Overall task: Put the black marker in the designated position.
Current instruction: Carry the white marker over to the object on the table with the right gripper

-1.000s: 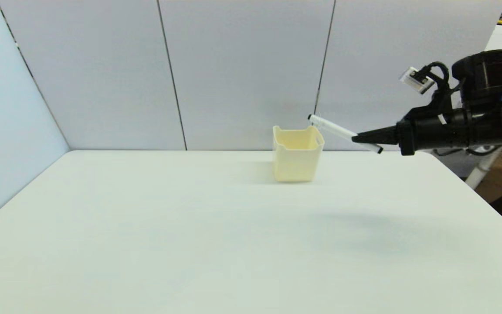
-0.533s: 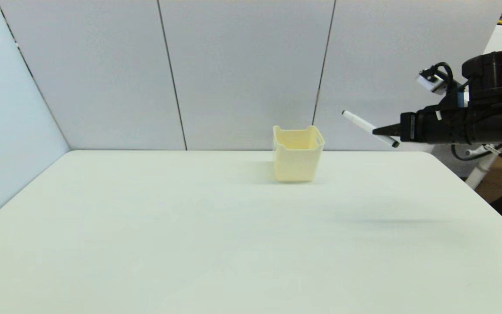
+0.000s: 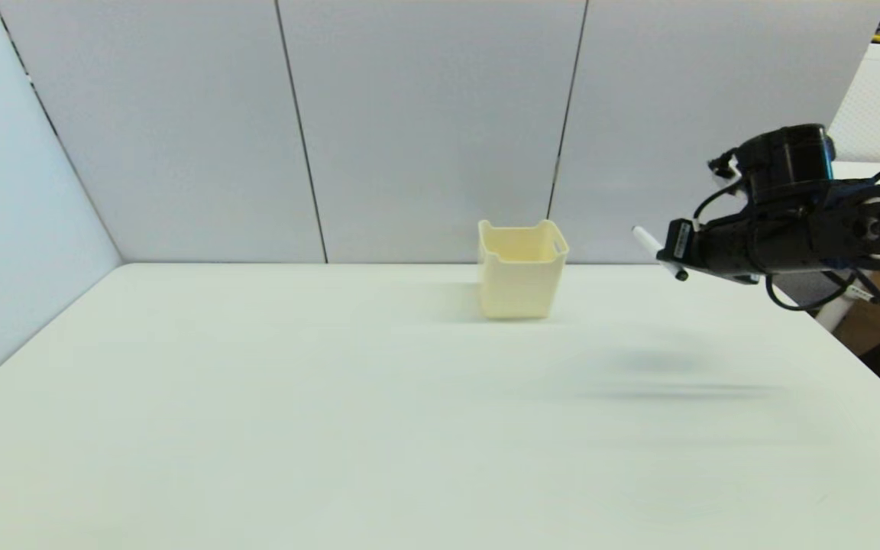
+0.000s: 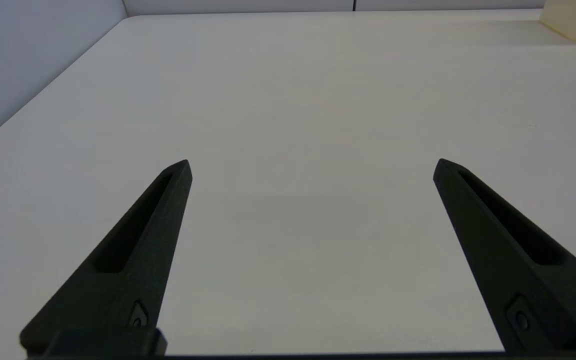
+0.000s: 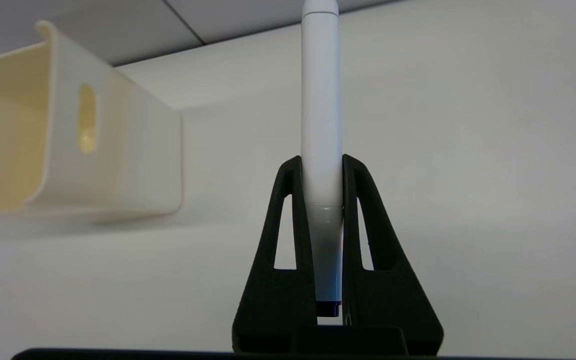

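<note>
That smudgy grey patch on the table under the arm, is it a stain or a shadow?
Head view: a soft, smeared shadow on the table, below the right gripper holding the black marker in the air. Right wrist view: the cream bin casts a faint shadow too. Left wrist view: even light, left gripper open.

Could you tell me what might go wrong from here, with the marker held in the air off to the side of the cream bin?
1. The right end effector pinches the black marker near one end, so most of its barrel sticks out and could swing or slip.
2. The marker lies tilted, not upright; lowered like this, it might catch the cream bin's rim.
3. The bin looks light and stands free on the table, so a knock could shift it.
</note>
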`<action>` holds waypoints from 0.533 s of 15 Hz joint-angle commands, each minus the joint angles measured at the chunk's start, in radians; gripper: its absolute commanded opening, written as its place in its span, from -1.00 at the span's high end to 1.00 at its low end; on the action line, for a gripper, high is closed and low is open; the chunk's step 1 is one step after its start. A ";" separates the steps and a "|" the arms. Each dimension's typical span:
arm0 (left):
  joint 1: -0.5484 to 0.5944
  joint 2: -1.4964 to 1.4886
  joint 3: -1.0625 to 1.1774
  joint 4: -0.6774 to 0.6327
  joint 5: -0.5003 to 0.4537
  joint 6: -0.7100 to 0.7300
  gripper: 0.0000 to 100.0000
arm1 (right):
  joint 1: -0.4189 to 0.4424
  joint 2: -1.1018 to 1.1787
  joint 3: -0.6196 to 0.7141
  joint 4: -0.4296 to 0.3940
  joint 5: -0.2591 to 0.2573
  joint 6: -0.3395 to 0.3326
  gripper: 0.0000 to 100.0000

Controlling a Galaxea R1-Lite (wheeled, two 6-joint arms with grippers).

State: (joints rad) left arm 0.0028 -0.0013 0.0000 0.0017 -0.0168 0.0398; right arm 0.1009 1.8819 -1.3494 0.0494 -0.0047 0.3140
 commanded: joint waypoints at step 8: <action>0.000 0.001 0.000 0.000 0.000 0.000 -1.00 | 0.071 0.138 0.001 0.000 -0.115 0.106 1.00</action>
State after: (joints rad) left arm 0.0028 -0.0013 0.0000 0.0017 -0.0168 0.0394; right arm 0.1706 1.9857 -1.3494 0.0494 -0.1215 0.4236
